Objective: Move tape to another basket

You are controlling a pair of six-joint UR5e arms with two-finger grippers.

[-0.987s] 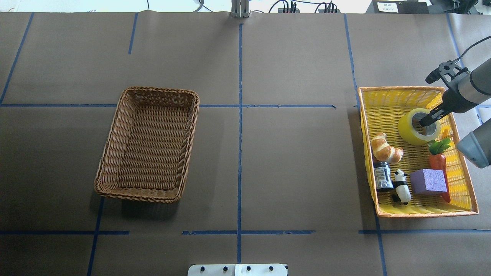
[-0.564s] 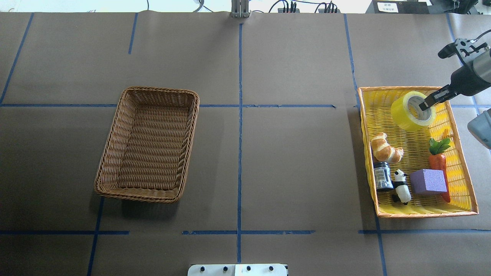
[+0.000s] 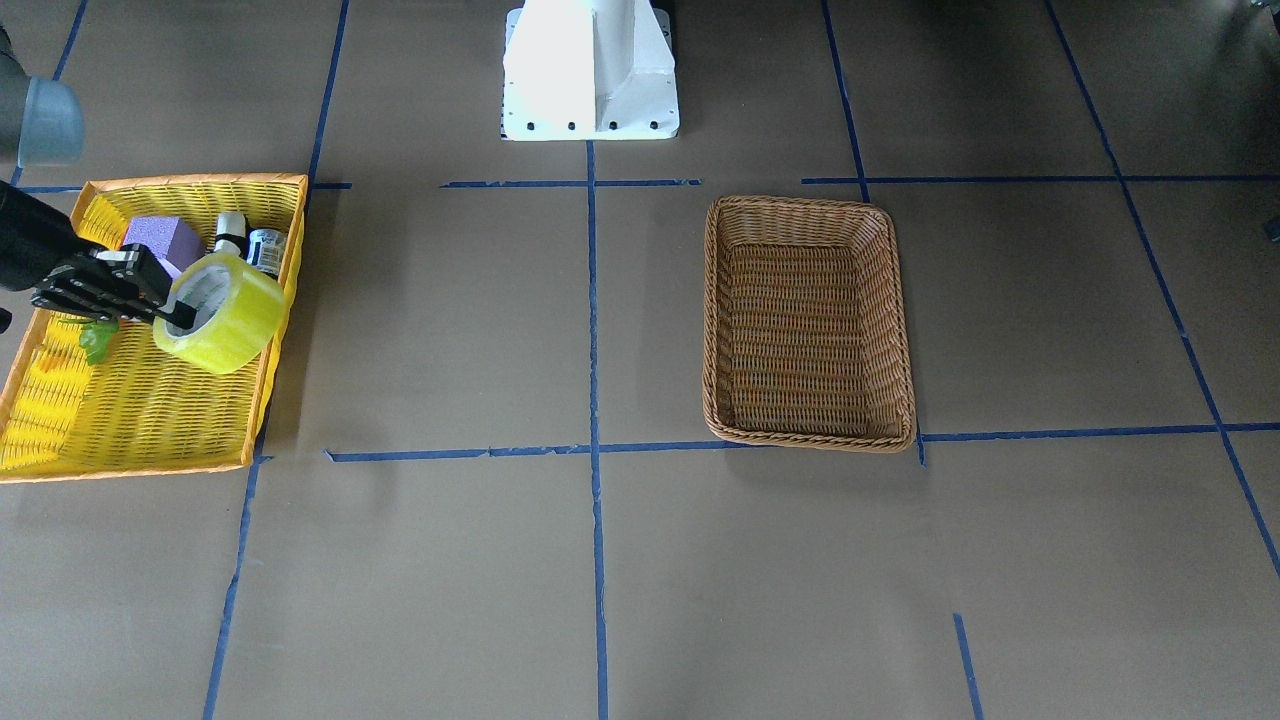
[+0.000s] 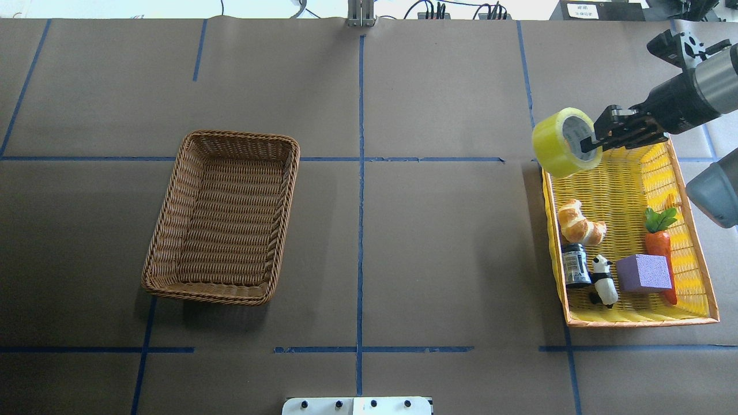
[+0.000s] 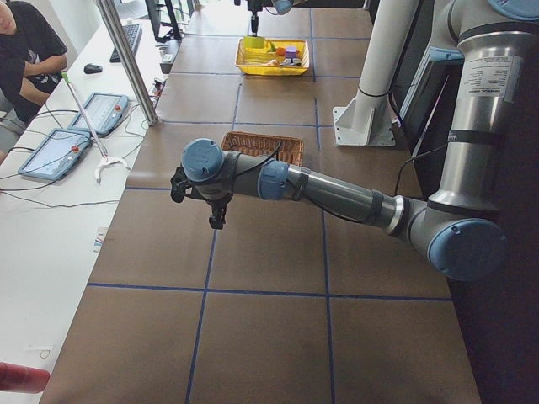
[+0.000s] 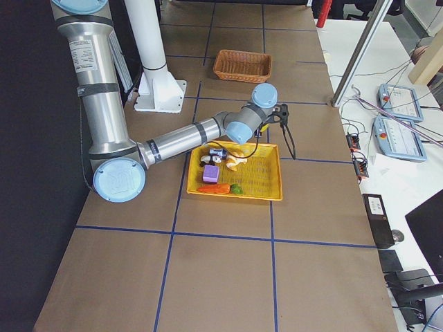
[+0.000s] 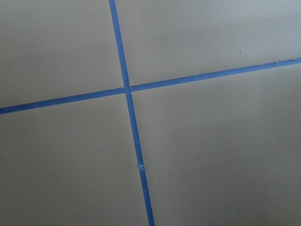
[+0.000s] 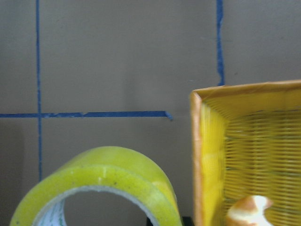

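The yellow tape roll (image 4: 558, 144) with its white core hangs in the air over the far left corner of the yellow tray (image 4: 640, 320). My right gripper (image 4: 594, 141) is shut on the roll's wall, one finger inside the core. The front view shows the tape (image 3: 228, 318) above the tray's rim (image 3: 130, 470), and the right wrist view shows the tape (image 8: 106, 181) low at the left. The brown wicker basket (image 4: 163, 219) stands empty left of the table's centre, far from the tape. My left gripper (image 5: 216, 220) shows only in the exterior left view; I cannot tell its state.
The yellow tray holds a croissant (image 4: 579, 223), a dark jar (image 4: 575, 265), a panda figure (image 4: 603, 279), a purple block (image 4: 644, 272) and a carrot (image 4: 660, 242). The white robot base (image 3: 590, 70) stands at the table's near edge. Blue tape lines cross the brown table.
My right gripper has lifted the tape out of the yellow tray and carried it up and left, past the tray's far left corner.
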